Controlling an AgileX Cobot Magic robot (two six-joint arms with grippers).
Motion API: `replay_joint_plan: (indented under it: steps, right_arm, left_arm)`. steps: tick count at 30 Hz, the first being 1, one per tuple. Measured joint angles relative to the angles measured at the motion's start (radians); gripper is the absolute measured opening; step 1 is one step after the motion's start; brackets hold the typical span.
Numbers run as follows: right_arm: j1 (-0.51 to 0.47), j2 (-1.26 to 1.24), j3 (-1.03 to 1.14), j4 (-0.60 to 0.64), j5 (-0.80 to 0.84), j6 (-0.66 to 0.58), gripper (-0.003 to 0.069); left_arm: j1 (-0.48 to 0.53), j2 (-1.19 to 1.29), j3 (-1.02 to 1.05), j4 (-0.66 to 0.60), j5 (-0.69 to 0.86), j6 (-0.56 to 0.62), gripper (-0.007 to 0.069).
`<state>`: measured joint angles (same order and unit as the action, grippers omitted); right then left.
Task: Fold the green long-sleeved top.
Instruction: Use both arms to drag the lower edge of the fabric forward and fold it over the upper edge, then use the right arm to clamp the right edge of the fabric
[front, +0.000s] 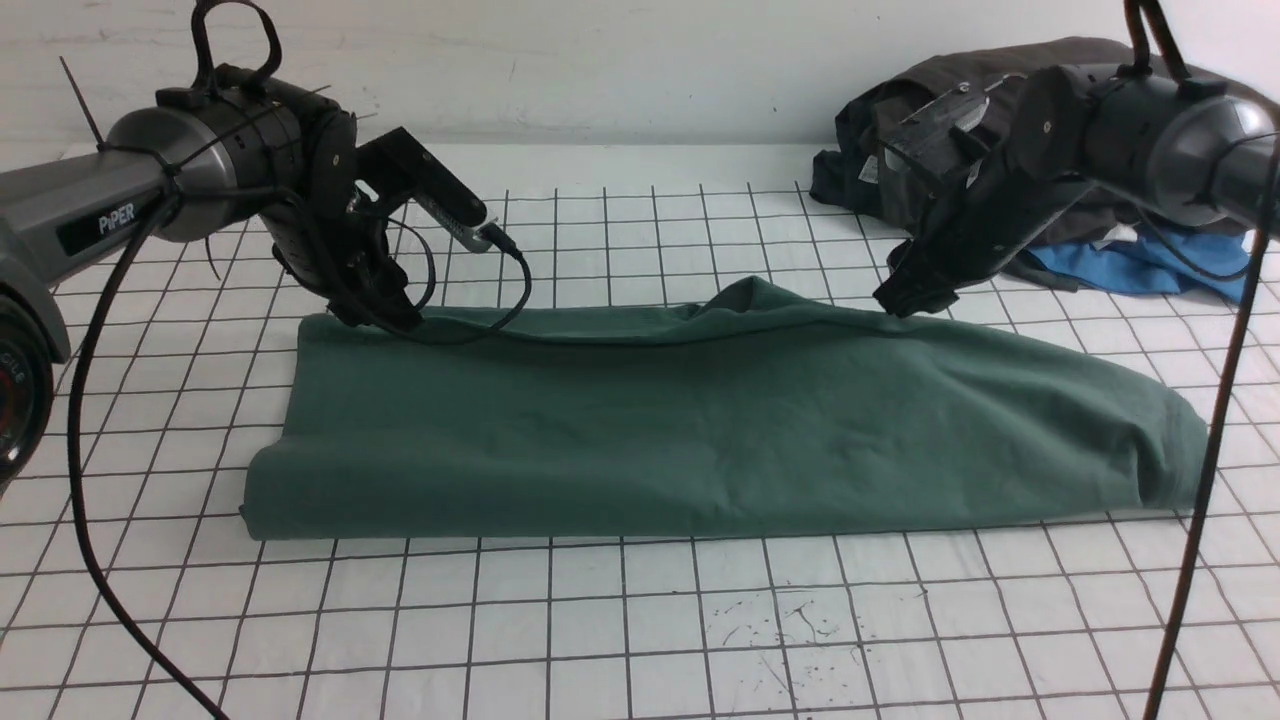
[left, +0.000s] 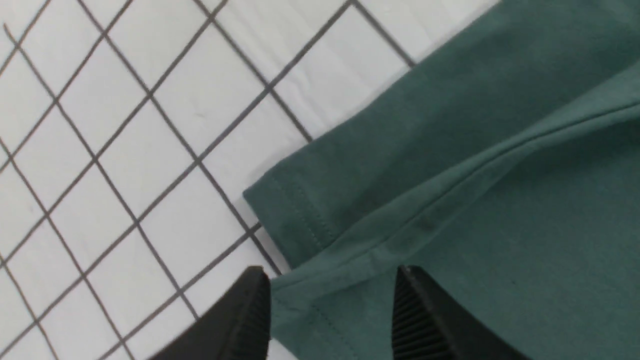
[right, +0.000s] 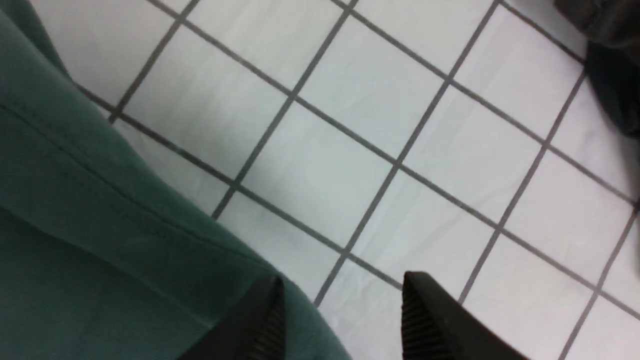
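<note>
The green long-sleeved top (front: 700, 430) lies folded into a long band across the gridded table, its folded edge toward me. My left gripper (front: 385, 318) hovers at the band's far left corner. In the left wrist view this gripper (left: 332, 280) is open, with a hemmed corner of the top (left: 450, 200) lying loose between and beyond its fingers. My right gripper (front: 905, 295) hangs at the band's far edge, right of a raised hump. It (right: 342, 287) is open too, with the top's edge (right: 100, 225) under one finger and bare table under the other.
A heap of dark grey clothing (front: 930, 120) with a bright blue cloth (front: 1140, 265) under it sits at the far right, also seen as a dark garment (right: 610, 65). The white gridded table cover (front: 640, 620) stretches around. Black cables (front: 100, 420) hang from both arms.
</note>
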<state>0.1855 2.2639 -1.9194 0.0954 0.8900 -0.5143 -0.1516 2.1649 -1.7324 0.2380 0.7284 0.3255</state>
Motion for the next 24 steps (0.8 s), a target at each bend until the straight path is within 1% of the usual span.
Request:
replay_joint_plan:
  steps: [2,3,5,7,10,11,13,14,16,17,19,20,21,23,24]
  right_arm:
    - [0.005,-0.009,-0.001,0.0,0.029,0.015,0.0321]
    - [0.005,-0.011,-0.001,0.0,0.033,0.018,0.0321]
    - [0.022,-0.033,-0.002,0.01,0.089,0.02,0.0321]
    - [0.048,-0.048,-0.005,0.031,0.14,0.007,0.0316]
    - [0.091,-0.051,-0.009,0.075,0.19,-0.024,0.0293]
    - [0.115,-0.046,-0.009,0.098,0.201,-0.035,0.0277]
    - [0.132,-0.037,-0.009,0.12,0.198,-0.042,0.0259]
    - [0.154,-0.019,-0.009,0.143,0.179,-0.046,0.0235]
    - [0.173,0.006,-0.009,0.154,0.124,-0.045,0.0211]
    - [0.174,0.012,-0.009,0.155,0.117,-0.042,0.0207]
    - [0.178,0.05,-0.009,0.156,-0.002,0.019,0.0189]
    - [0.178,0.054,-0.009,0.156,-0.011,0.034,0.0188]
    - [0.173,0.07,-0.009,0.146,-0.089,0.101,0.0185]
    - [0.169,0.077,-0.009,0.134,-0.131,0.146,0.0184]
    - [0.159,0.088,-0.009,0.095,-0.203,0.233,0.0185]
  left_arm:
    - [0.004,0.0,-0.001,0.018,0.014,-0.055,0.0329]
    - [0.006,0.0,-0.001,0.023,0.018,-0.064,0.0329]
    - [0.006,-0.01,-0.001,0.036,0.064,-0.109,0.0328]
    - [0.003,-0.023,-0.001,0.032,0.096,-0.121,0.0321]
    - [-0.006,-0.04,-0.001,0.014,0.118,-0.126,0.0288]
    - [-0.01,-0.044,-0.001,0.005,0.122,-0.126,0.026]
    - [-0.013,-0.046,-0.001,-0.002,0.125,-0.126,0.0238]
    - [-0.016,-0.046,-0.001,-0.019,0.129,-0.122,0.02]
    - [-0.017,-0.046,-0.001,-0.036,0.139,-0.114,0.0155]
    - [-0.017,-0.046,-0.001,-0.037,0.141,-0.114,0.0147]
    - [-0.017,-0.046,-0.001,-0.046,0.158,-0.107,0.0097]
    - [-0.017,-0.046,-0.001,-0.047,0.16,-0.107,0.0092]
    - [-0.017,-0.046,-0.001,-0.048,0.163,-0.107,0.0068]
    - [-0.017,-0.046,-0.001,-0.051,0.163,-0.107,0.0056]
    - [-0.017,-0.046,-0.001,-0.051,0.163,-0.107,0.0039]
